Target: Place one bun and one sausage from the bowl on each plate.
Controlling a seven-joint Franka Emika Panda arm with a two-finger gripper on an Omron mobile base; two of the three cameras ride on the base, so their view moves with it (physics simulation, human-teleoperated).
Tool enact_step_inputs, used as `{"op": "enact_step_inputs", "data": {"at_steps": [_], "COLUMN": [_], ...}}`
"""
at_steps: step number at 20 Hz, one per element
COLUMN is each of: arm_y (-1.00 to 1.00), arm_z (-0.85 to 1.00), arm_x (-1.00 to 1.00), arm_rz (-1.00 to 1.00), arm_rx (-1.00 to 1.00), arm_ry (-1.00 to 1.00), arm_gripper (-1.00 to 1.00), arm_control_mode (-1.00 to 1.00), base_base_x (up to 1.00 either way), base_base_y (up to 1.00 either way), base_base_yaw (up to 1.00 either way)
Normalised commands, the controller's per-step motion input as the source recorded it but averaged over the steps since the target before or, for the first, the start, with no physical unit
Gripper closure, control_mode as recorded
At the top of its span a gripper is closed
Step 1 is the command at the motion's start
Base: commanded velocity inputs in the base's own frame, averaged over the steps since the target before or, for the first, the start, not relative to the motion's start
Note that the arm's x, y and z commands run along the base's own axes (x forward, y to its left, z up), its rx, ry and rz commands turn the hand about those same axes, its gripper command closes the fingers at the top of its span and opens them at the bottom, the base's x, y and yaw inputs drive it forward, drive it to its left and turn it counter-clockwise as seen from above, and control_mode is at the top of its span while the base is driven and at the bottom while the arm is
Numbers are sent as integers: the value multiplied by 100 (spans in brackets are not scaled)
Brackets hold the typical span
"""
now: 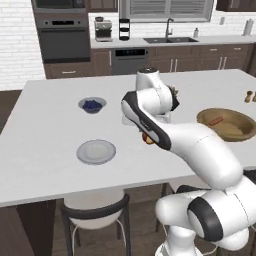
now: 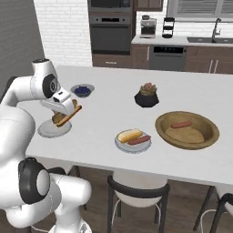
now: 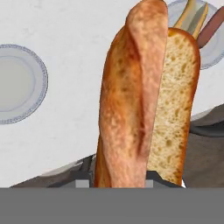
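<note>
Clamped nearly shut, the jaws of the gripper [image 2: 63, 113] pinch the lower end of a bun [image 3: 146, 105], which rises lengthwise in front of the hand camera with its crust on one side and its crumb on the other. From the right base view the bun hangs tilted above the empty plate [image 1: 96, 151], which lies near the front edge of the island top toward its left end; whether the bun is squarely over the plate or off to one side I cannot tell. The filled plate [image 2: 133, 140], carrying a bun and a sausage, sits near the front edge further right, just beside the wooden bowl [image 2: 187, 130], where only one sausage [image 2: 182, 124] remains. A small bowl of berries [image 1: 92, 105] stands behind the empty plate, and a plant pot [image 2: 146, 97] sits toward the middle of the top. By my judgement the task is past halfway: this bun needs setting down, then the last sausage. The risk lies in the grip being at one end only, so the long bun could pivot or slip on release and roll off the shallow rim. Letting go from too high, or off centre, could leave it on the island top.
</note>
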Motion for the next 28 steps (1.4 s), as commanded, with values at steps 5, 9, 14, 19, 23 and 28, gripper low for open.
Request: {"op": "enact_step_inputs", "data": {"at_steps": [5,9,14,19,23,28], "arm_y": [30,51,72,52,34,29], "arm_z": [-1,-47,-70,-75,-78,-66], "arm_x": [35,90,87,90,65,41], "arm_rz": [0,0,0,0,0,0], "arm_rx": [1,5,3,4,1,0], "arm_ry": [8,19,20,26,12,0], "arm_gripper": [100,100,100,100,100,100], "arm_control_mode": [-100,-100,-100,-100,-100,-100], "base_base_x": [14,0,0,0,0,0], "base_base_y": [37,0,0,0,0,0], "base_base_yaw": [0,0,0,0,0,0]}}
